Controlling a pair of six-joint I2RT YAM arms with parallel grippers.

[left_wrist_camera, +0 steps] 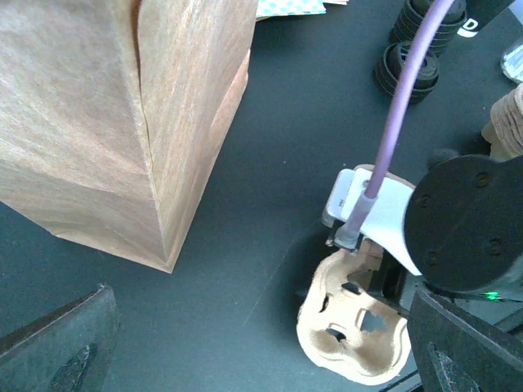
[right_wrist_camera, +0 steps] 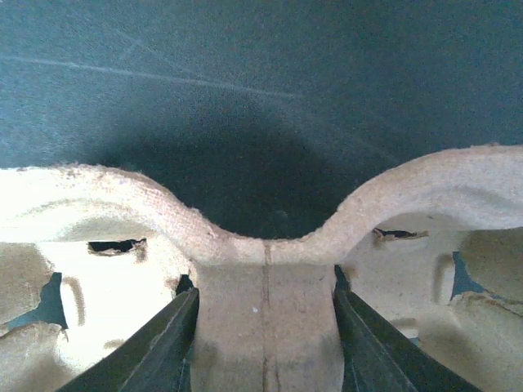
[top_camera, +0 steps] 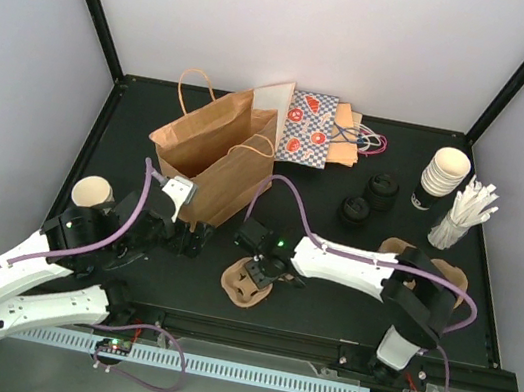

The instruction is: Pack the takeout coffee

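Now, the bag (top_camera: 214,152) stands open at the back, with the left gripper (top_camera: 196,238) beside it, jaws wide and empty. The carrier (top_camera: 237,293) lies in front. The right gripper (right_wrist_camera: 265,327) straddles its centre rib, jaws half closed; whether they grip it I cannot tell. The cup (top_camera: 92,192) stands far left by the left arm, seemingly lidless. A pinch on that broad rib may slip or tear it, tilting the carrier.

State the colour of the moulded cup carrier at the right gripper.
Cup carrier: light tan, clearest in right wrist view.
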